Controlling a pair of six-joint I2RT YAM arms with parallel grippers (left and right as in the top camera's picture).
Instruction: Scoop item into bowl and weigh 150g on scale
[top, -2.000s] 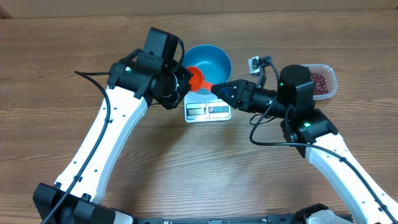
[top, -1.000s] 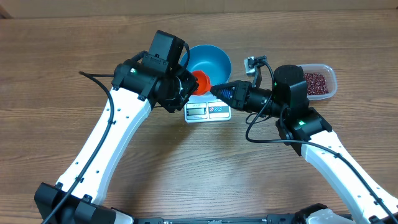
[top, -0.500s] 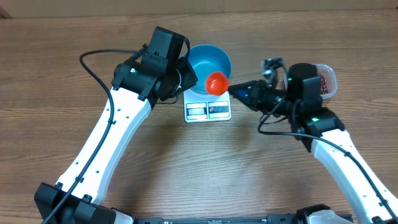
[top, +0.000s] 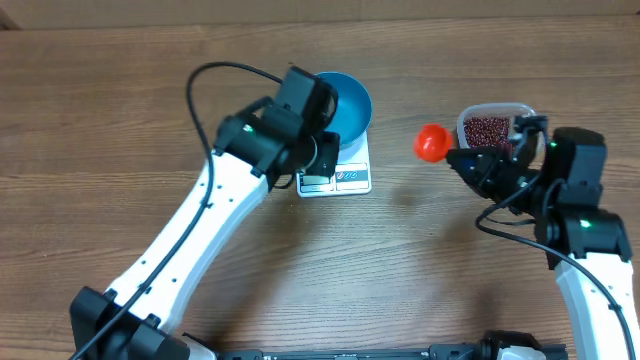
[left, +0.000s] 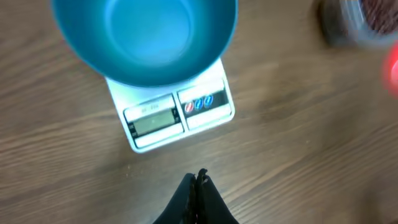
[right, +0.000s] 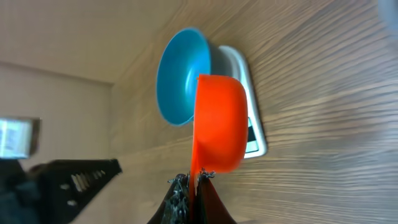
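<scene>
Since the frame half a second earlier, the right arm has drawn back to the right. It has carried the scoop (top: 431, 143) off the bowl's rim to a position over bare table (top: 300, 260), between the scale and the tub. The left arm has swung right, and its wrist now covers the scale's left side in the overhead view. The left pincer (left: 198, 180) has closed.

1. Left pincer: fingers pressed together, gripping nothing. In the left wrist view it sits over the table on the near side of the scale, clear of it.
2. Scale (left: 174, 115): white, flat on the table at centre. Its display and button panel lie along the near edge and are uncovered.
3. Right pincer (right: 189, 179): closed on the thin handle of the orange-red scoop. The cup extends leftward from the fingertips, well apart from the scale. Its contents cannot be determined.
4. Tub (top: 530, 118): clear, on the table at far right, just beyond the right pincer. The beans (top: 490, 130) lie inside it as a dark red-brown heap.
5. Bowl (left: 143, 37): blue, upright on the far part of the scale, overhanging its far edge. The interior shows plain blue.
</scene>
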